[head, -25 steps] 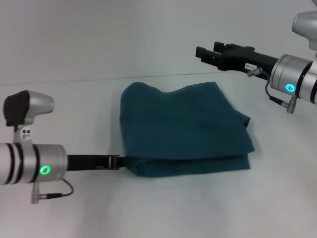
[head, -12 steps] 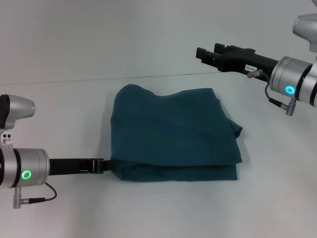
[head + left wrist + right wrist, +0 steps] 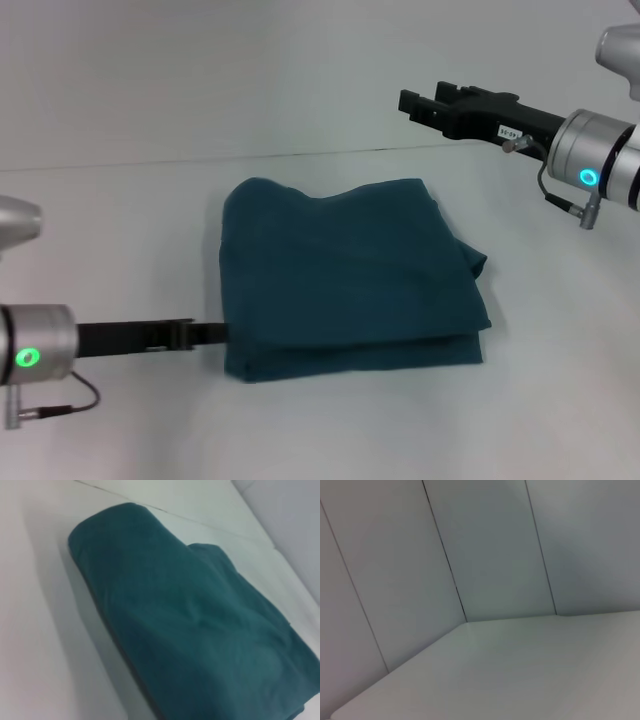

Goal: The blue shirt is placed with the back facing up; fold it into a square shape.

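The blue shirt (image 3: 345, 275) lies folded on the white desk (image 3: 330, 430), roughly in the middle of the head view, as a thick, nearly square bundle with several layers stacked at its near edge. Its top surface is plain, with soft wrinkles and a small bulge of loose cloth at the right side. The far edge dips a little in the middle, and the near edge shows two layers slightly offset from each other. The left hand (image 3: 222, 333) reaches in low from the left, level with the desk, and its dark fingers meet the near-left corner of the shirt; the tips sit at or within the fabric edge, and they are shut, but I cannot tell whether they are clenched on the cloth or empty. In the left wrist view the blue shirt (image 3: 200, 630) fills most of the picture, with a rounded fold along one side and the pale desk (image 3: 40, 630) beside it. The right hand (image 3: 425, 106) hangs raised at the far right, well apart from the shirt and above the back part of the desk, holding nothing; its dark fingers point toward the left with a visible gap between them, so it stands released. The right wrist view shows only the bare desk (image 3: 520, 670) and the panelled wall (image 3: 485, 545) behind it.
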You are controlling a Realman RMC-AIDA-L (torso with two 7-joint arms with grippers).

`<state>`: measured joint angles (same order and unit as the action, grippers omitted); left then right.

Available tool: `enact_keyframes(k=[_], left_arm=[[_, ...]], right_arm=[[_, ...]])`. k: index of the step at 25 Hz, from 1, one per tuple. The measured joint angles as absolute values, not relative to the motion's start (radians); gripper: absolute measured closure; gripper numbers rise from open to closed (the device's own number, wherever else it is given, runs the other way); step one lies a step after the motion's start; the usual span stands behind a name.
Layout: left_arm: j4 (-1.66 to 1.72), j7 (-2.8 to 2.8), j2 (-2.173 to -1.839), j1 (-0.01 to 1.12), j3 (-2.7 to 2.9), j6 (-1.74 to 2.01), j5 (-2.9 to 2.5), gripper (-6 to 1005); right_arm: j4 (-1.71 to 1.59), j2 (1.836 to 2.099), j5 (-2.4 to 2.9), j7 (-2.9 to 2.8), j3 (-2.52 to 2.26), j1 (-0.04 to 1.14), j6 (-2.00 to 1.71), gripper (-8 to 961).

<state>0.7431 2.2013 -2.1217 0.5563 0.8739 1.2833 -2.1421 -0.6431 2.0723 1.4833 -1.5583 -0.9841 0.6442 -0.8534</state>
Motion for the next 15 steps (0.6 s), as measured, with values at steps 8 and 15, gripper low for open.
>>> enact_keyframes(k=[8,15], left_arm=[[0.846,2.17,-2.115,0.502,0.768,1.384,-2.148,772],[0.887,1.999,-2.132,0.503,0.737,1.379,-2.04,519]], right_arm=[[-0.646,2.07,1.483,-1.543,-0.963,0.634,-0.863,266],[-0.636,2.058,1.483,-1.438,-0.906,0.587,-1.043,250]])
